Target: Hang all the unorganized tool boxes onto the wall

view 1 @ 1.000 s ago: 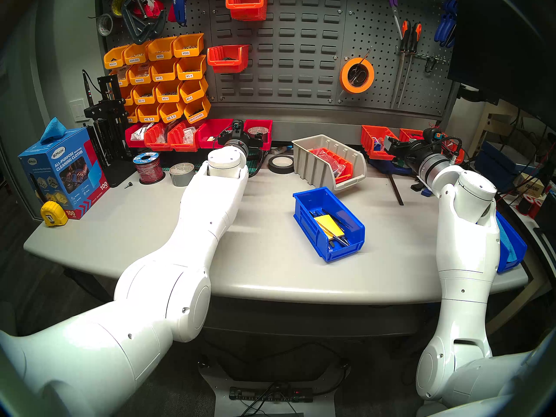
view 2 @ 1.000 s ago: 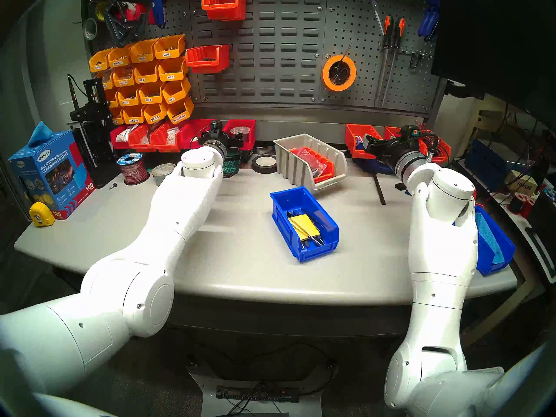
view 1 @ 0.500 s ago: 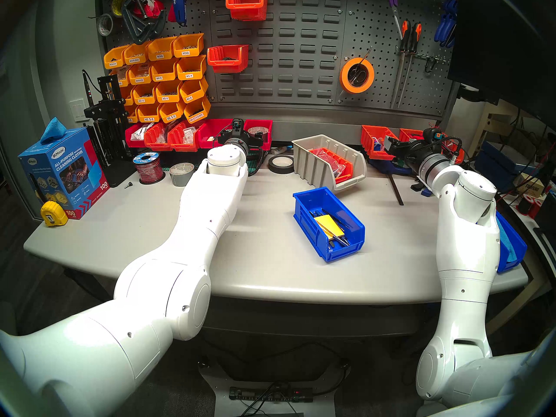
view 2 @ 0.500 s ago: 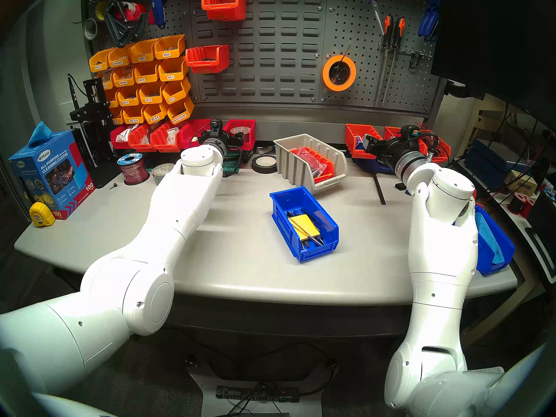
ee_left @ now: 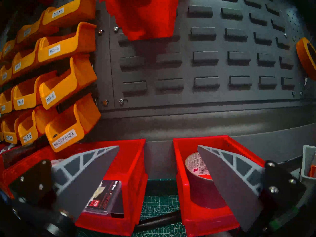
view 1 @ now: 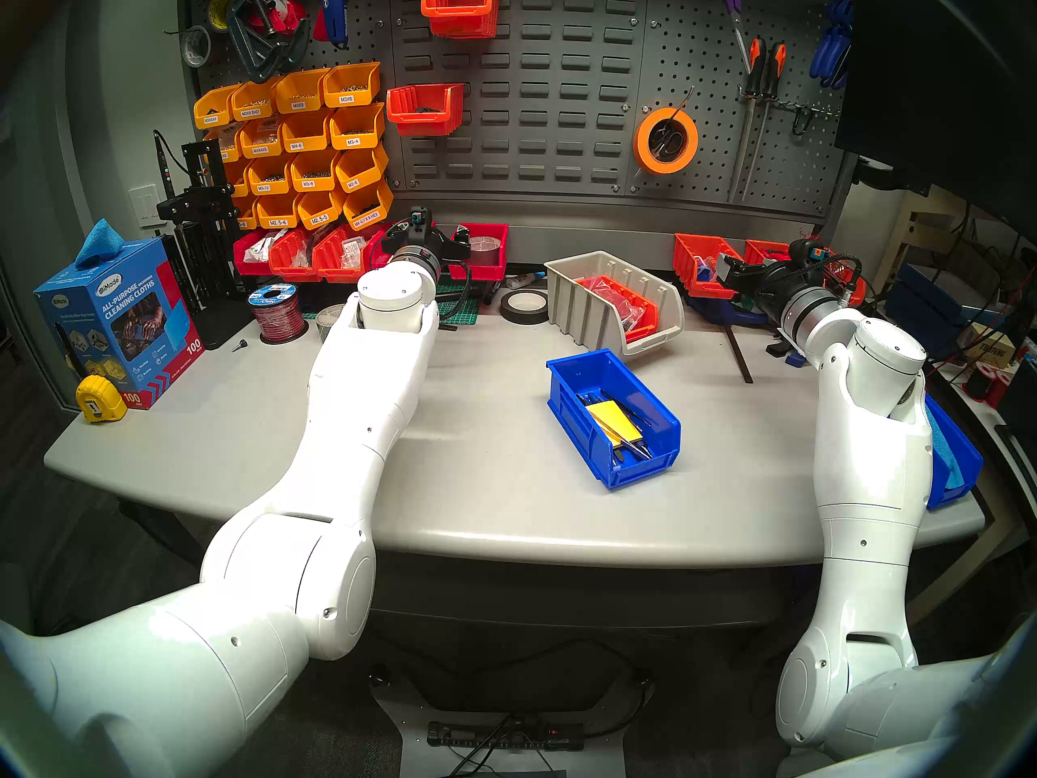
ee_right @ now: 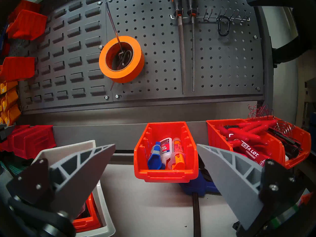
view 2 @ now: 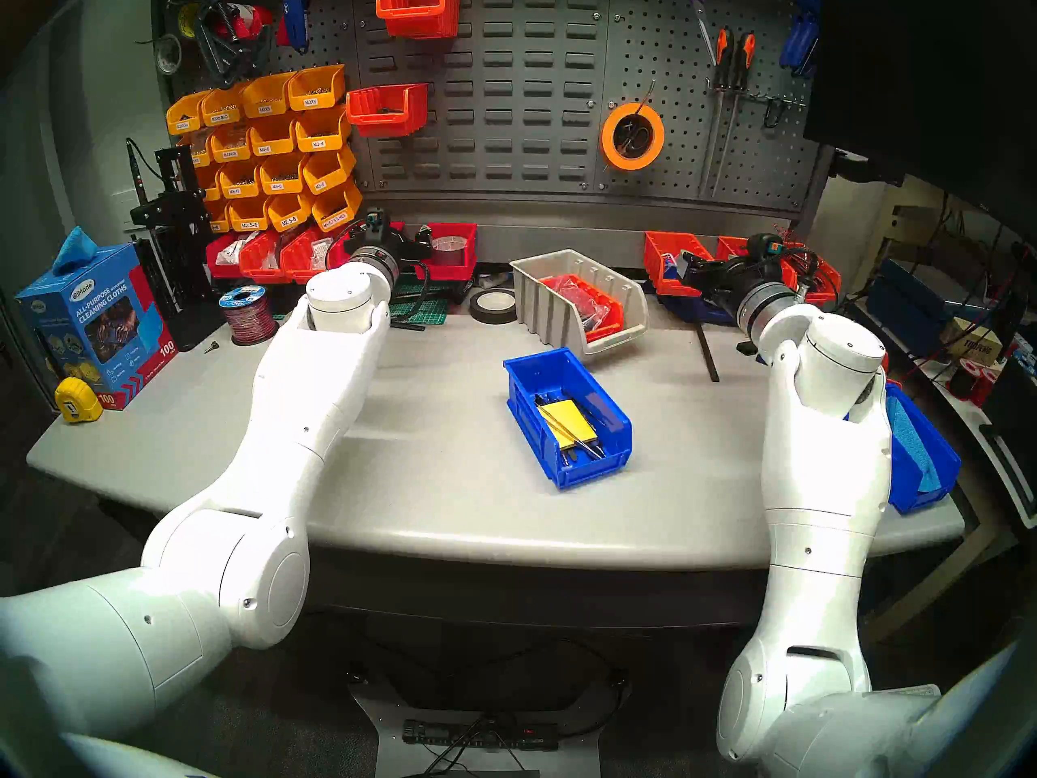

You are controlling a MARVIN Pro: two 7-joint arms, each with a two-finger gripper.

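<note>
Red bins [ee_left: 130, 180] sit on the bench against the wall's [ee_left: 205, 60] base, with the left gripper [ee_left: 158, 164] before them, fingers spread and empty. The blue bin [view 1: 614, 417] and beige ribbed bin [view 1: 614, 302] rest mid-table. The right gripper [ee_right: 155, 164] is likewise spread, holding nothing.

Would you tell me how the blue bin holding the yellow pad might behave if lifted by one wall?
The blue bin looks like rigid moulded plastic, so it should stay stiff. Its loose yellow pad and slim tools would probably slide toward the open front if tilted.
</note>
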